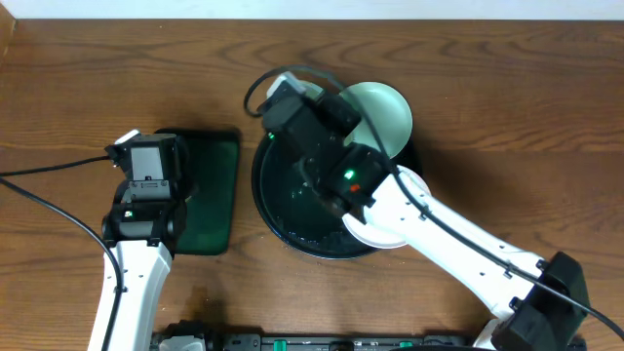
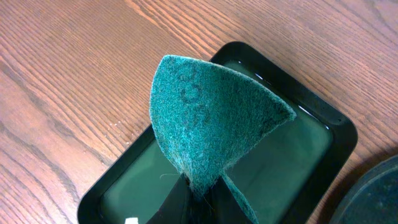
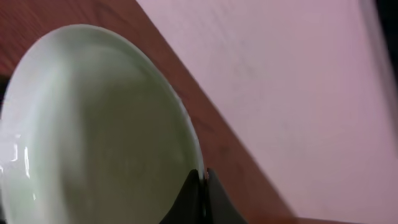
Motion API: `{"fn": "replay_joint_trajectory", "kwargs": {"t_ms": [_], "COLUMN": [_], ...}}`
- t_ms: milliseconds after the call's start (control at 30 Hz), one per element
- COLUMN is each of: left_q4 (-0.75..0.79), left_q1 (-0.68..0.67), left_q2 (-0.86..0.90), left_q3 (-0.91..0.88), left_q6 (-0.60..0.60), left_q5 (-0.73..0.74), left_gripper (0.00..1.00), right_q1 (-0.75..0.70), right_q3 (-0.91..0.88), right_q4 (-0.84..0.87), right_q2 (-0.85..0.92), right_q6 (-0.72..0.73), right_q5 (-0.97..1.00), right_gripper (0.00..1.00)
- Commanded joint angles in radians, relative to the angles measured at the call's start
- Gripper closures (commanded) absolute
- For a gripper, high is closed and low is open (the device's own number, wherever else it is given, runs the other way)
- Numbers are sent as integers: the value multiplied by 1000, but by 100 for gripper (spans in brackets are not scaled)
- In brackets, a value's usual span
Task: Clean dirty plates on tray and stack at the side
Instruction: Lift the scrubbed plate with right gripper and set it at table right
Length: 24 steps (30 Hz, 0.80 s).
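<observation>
Right gripper (image 3: 203, 180) pinches a pale plate (image 3: 93, 124) by its rim over the black tray (image 1: 278, 210) at its far edge; left gripper (image 2: 199, 198) clamps a green pad (image 2: 211, 118) above the small tray (image 2: 345, 134).

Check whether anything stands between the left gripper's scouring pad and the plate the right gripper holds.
Yes: seen from overhead, the right arm's own wrist sits between the scouring pad and the plate, over the black tray.
</observation>
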Motion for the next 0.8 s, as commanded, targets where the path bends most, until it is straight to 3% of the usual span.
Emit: {"fn": "replay_joint_trajectory", "kwargs": {"t_ms": [0,200,500,667,767], "left_q4": [-3,-3,-3,-3,-3], "left_q1": [5,5,5,5,5], "left_q2": [-6,-6,-6,-6,-6], "left_q3": [5,5,5,5,5], "left_q6": [-13,-13,-13,-22,-21], "left_q5": [-2,-2,-2,18,17], "left_gripper": [92,93,92,93,93], "right_q1": [24,56,92,104,90], "right_q3": [13,13,13,13,12], "right_q4": [3,20,190,234,204], "right_q2": [-3,-3,-3,-3,-3], "right_q6": [-113,-278,-585,-617,-483], "right_q5": [109,119,223,226,187], "right_gripper": [99,99,99,99,99]}}
